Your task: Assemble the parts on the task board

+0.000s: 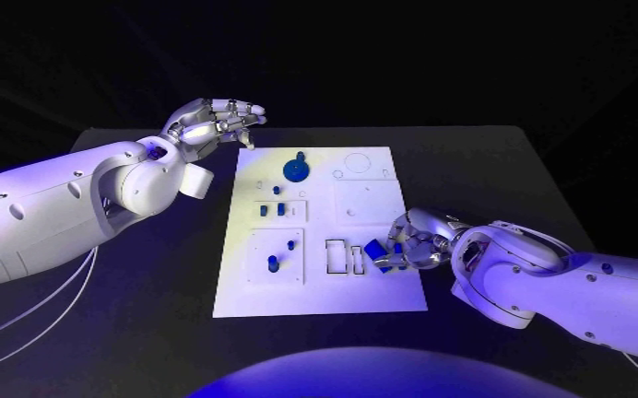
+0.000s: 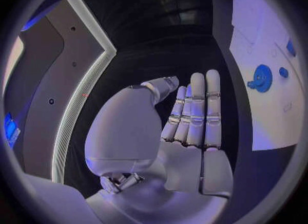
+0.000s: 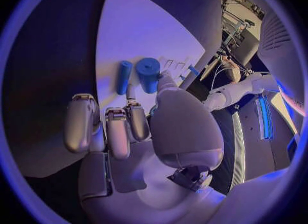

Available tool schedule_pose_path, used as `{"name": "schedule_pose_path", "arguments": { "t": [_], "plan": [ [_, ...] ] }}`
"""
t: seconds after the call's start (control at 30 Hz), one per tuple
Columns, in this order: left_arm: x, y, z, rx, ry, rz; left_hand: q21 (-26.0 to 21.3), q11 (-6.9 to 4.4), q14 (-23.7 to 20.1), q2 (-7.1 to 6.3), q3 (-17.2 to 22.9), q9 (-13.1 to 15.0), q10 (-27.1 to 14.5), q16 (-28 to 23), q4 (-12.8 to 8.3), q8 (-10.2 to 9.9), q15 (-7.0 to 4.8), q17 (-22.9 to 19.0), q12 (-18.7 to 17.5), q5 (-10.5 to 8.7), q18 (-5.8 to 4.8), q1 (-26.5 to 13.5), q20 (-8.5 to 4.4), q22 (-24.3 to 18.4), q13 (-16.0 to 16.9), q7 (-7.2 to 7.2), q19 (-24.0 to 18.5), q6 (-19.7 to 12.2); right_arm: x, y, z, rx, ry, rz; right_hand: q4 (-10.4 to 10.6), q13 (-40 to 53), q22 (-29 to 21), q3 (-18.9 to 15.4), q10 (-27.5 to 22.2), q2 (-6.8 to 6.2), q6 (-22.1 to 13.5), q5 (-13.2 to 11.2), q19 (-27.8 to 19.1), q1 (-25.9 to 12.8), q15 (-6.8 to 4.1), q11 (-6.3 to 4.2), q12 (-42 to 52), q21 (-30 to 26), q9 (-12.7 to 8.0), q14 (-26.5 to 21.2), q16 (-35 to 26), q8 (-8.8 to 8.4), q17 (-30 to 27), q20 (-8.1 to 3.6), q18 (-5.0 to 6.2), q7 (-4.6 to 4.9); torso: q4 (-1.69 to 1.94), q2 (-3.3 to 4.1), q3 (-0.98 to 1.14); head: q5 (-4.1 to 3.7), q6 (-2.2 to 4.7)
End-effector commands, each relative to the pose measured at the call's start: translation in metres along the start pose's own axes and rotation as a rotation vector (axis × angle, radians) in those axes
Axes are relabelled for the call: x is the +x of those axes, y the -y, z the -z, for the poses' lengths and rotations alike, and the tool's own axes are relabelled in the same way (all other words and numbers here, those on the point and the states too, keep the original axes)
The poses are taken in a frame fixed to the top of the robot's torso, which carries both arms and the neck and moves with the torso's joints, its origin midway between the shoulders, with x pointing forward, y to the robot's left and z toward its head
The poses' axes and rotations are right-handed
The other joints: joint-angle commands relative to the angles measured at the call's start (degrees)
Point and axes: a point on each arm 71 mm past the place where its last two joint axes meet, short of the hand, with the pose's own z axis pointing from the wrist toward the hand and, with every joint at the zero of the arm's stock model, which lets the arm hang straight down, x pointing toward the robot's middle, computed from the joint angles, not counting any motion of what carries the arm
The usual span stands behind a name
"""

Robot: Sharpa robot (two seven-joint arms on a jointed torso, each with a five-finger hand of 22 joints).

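Right hand (image 1: 415,243) pinches blue part (image 1: 378,251) at task board (image 1: 385,301) edge, apparently lining up with the slots. Left hand (image 1: 217,124) empty, fingers straight together, parked clear.

Bare task board (image 1: 325,297) near edge

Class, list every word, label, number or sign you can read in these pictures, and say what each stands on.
None can be read. The task board bears only outlines and blue parts, no lettering. The left hand and right hand carry no legible marks.
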Motion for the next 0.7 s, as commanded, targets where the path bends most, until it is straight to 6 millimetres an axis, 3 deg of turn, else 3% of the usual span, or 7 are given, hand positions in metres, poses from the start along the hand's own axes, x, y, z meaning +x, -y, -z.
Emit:
{"name": "schedule_pose_path", "arguments": {
  "t": [0.03, 0.4, 0.5, 0.63, 0.7],
  "plan": [
    [0.0019, 0.0006, -0.0002, 0.005, -0.019, 0.008, -0.35, 0.07, -0.22, 0.00, -0.29, -0.03, -0.51, -0.20, 0.05, 0.01, -0.03, -0.09, 0.29, 0.23, 0.41, -0.29, 0.14, -0.10, -0.05, 0.41, 0.09, -0.29, 0.0037, -0.0004, -0.0010, 0.002, -0.014, 0.026, 0.06, 0.46, 8.50, 0.32, 0.19, -0.20, 0.54, -0.10, 0.17, -0.46, -0.28, -0.15, -0.15, -0.18, -0.13, 4.49, 0.25, 0.17, 8.08, 0.03, -0.67, -0.17, 0.00, 0.00, 0.00, 0.04, -0.05],
    [0.0013, 0.0008, 0.0006, 0.004, -0.018, 0.007, -0.35, 0.07, -0.22, 0.00, -0.29, -0.03, -0.51, -0.20, 0.05, 0.01, -0.03, -0.09, 0.29, 0.23, 0.41, -0.29, 0.14, -0.10, -0.05, 0.41, 0.09, -0.29, 0.0102, -0.0056, -0.0042, -0.013, -0.035, 0.043, -0.34, 0.94, 8.66, 2.13, 0.43, -0.14, 2.04, -0.10, 0.21, 3.32, -0.66, -0.58, -0.28, -0.12, -0.65, 4.53, 0.33, 0.61, 8.34, -0.30, -0.69, -0.64, -0.02, 0.05, 0.00, 0.13, -0.17],
    [0.0012, 0.0008, 0.0007, 0.004, -0.018, 0.007, -0.38, 0.06, -0.24, 0.01, -0.28, -0.01, -0.52, -0.21, 0.02, 0.06, -0.03, -0.10, 0.33, 0.24, 0.41, -0.26, 0.14, -0.12, -0.05, 0.39, 0.10, -0.25, 0.0115, -0.0067, -0.0046, -0.016, -0.037, 0.043, -0.76, 1.25, 8.77, 3.21, 0.64, 0.70, 2.79, -0.09, 0.28, 5.56, -0.84, -0.79, -0.27, 0.00, -0.87, 4.56, 0.38, 0.79, 8.48, -0.45, -0.72, -0.84, -0.04, 0.02, 0.02, 0.17, -0.20],
    [0.0012, 0.0008, 0.0008, 0.003, -0.018, 0.007, -0.38, 0.06, -0.24, 0.01, -0.28, -0.01, -0.52, -0.21, 0.02, 0.06, -0.03, -0.10, 0.33, 0.24, 0.41, -0.26, 0.14, -0.12, -0.05, 0.39, 0.10, -0.25, 0.0118, -0.0073, -0.0049, -0.017, -0.030, 0.047, -1.92, 1.64, 8.95, 6.88, 0.89, 2.81, 4.59, -0.07, 0.41, 10.02, -1.32, -1.40, -0.31, 0.26, -1.00, 4.61, 0.46, 1.26, 8.70, -0.81, -0.77, -1.53, -0.01, -0.01, 0.03, 0.17, -0.21],
    [0.0010, 0.0008, 0.0009, 0.003, -0.017, 0.007, -0.38, 0.06, -0.24, 0.01, -0.28, -0.01, -0.52, -0.21, 0.02, 0.06, -0.03, -0.10, 0.33, 0.24, 0.41, -0.26, 0.14, -0.12, -0.05, 0.39, 0.10, -0.25, 0.0117, -0.0073, -0.0049, -0.016, -0.028, 0.050, -2.05, 1.64, 8.97, 7.76, 0.88, 2.83, 4.92, -0.07, 0.42, 10.73, -1.47, -1.56, -0.41, 0.23, -1.06, 4.62, 0.47, 1.26, 8.76, -0.97, -0.77, -1.68, 0.00, -0.01, 0.03, 0.18, -0.19]
  ]
}}
